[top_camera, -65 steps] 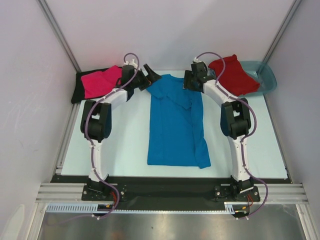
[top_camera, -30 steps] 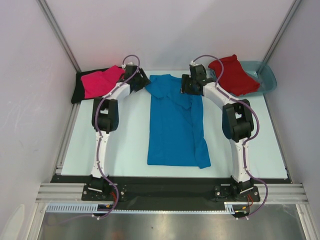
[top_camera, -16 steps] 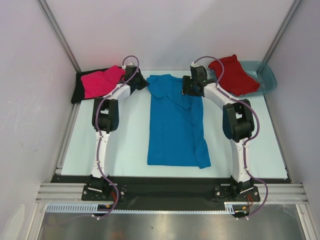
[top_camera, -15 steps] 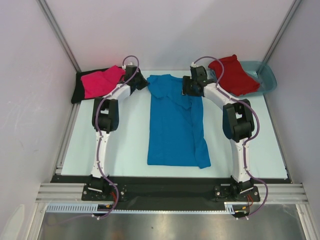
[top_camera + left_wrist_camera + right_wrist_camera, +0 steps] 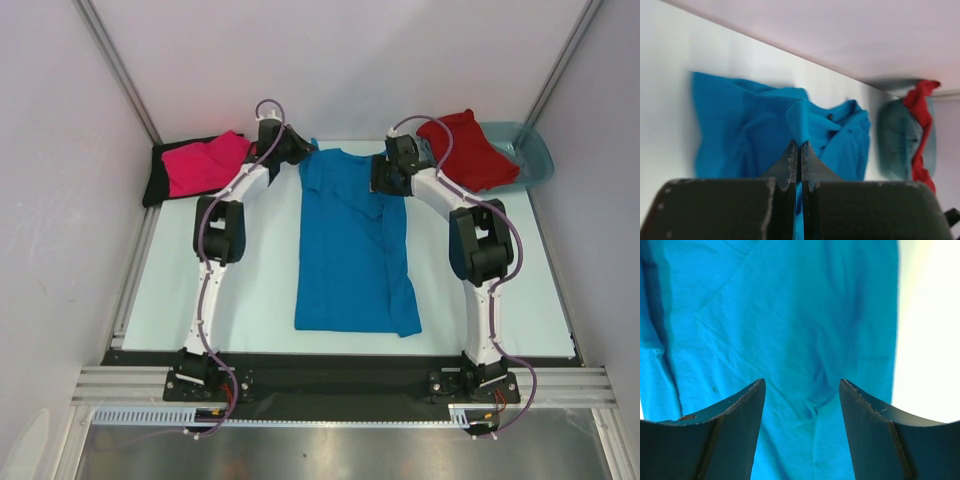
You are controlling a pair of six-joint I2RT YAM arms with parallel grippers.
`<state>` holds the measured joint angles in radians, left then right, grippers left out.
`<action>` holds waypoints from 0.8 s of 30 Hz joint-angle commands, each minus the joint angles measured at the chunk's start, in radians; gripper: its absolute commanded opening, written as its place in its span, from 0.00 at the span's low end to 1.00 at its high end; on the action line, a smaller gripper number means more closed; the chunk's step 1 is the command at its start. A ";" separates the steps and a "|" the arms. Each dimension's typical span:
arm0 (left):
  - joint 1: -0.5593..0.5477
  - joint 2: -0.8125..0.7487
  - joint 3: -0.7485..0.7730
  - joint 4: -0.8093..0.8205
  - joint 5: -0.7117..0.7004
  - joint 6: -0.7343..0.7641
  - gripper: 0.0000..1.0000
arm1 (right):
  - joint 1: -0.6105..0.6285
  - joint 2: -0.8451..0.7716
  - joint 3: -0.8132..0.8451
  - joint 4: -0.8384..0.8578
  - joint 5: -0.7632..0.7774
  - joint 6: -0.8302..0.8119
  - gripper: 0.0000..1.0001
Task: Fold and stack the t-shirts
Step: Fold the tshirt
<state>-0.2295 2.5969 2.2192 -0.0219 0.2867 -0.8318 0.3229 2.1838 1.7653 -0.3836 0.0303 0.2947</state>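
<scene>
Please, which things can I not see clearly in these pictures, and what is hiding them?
- Top view: the black t-shirt is mostly covered by the hot pink t-shirt.
- Top view: the inside of the teal tub is hidden by the red t-shirt.
- Right wrist view: the right gripper is open over the blue t-shirt; contact cannot be told.
- Left wrist view: blurred; how much cloth the left gripper pinches is unclear.

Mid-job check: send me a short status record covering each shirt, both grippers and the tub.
blue cloth t-shirt: flat at table centre, right side folded in
left gripper: shut, pinching the blue shirt's far left shoulder
right gripper: open, above the blue shirt's far right shoulder
hot pink cloth t-shirt: lying on black cloth t-shirt, far left
red cloth t-shirt: draped over translucent teal plastic tub, far right
</scene>
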 commanded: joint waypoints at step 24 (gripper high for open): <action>-0.120 0.180 0.137 0.249 0.215 -0.294 0.02 | -0.042 -0.157 -0.086 0.011 0.086 0.012 0.66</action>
<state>-0.3428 2.7811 2.3005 0.1513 0.4618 -1.0756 0.2840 2.0811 1.6821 -0.3855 0.1009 0.2989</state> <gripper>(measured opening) 0.016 0.659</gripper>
